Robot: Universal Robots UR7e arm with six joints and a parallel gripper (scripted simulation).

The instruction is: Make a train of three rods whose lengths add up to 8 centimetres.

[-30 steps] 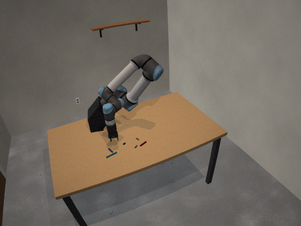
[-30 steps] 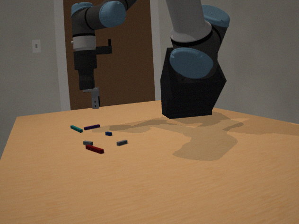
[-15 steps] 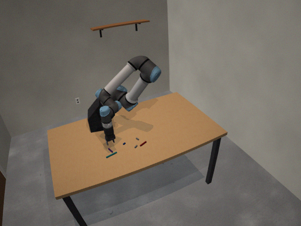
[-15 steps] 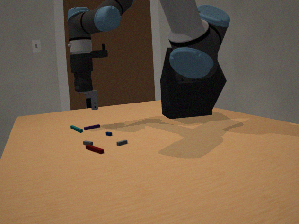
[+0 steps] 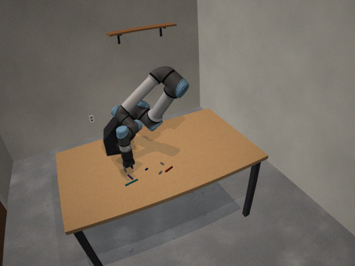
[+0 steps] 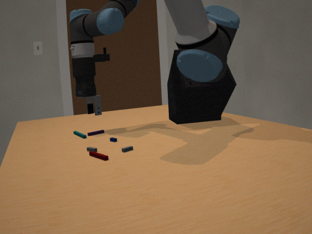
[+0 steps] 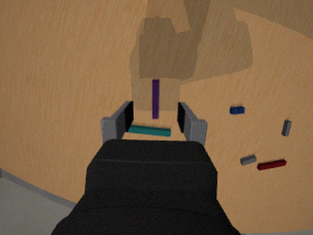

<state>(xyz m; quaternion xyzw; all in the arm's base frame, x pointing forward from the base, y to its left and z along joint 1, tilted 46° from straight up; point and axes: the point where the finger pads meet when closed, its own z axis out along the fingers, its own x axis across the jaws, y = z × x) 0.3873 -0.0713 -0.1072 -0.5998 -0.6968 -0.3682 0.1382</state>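
Observation:
My gripper (image 5: 128, 168) is open and empty, held above the table over the purple rod (image 5: 130, 176). It also shows in the exterior view (image 6: 93, 108) and in the wrist view (image 7: 155, 121). The purple rod (image 6: 95, 132) (image 7: 156, 98) lies flat, in line between the fingers in the wrist view. The turquoise rod (image 5: 131, 182) (image 6: 79, 134) (image 7: 151, 130) lies just beside it, crosswise. Two blue rods (image 5: 146, 169) (image 6: 113, 139) (image 7: 236, 110), end to end, lie apart to the right. Two grey rods (image 5: 162, 163) (image 5: 160, 172) and the red rod (image 5: 168, 169) lie further right.
The robot's black base (image 5: 110, 140) stands at the back of the table, close behind the gripper. In the exterior view the grey rods (image 6: 92, 149) (image 6: 127, 149) and the red rod (image 6: 98, 155) lie toward the front. A shelf (image 5: 141, 28) hangs on the wall.

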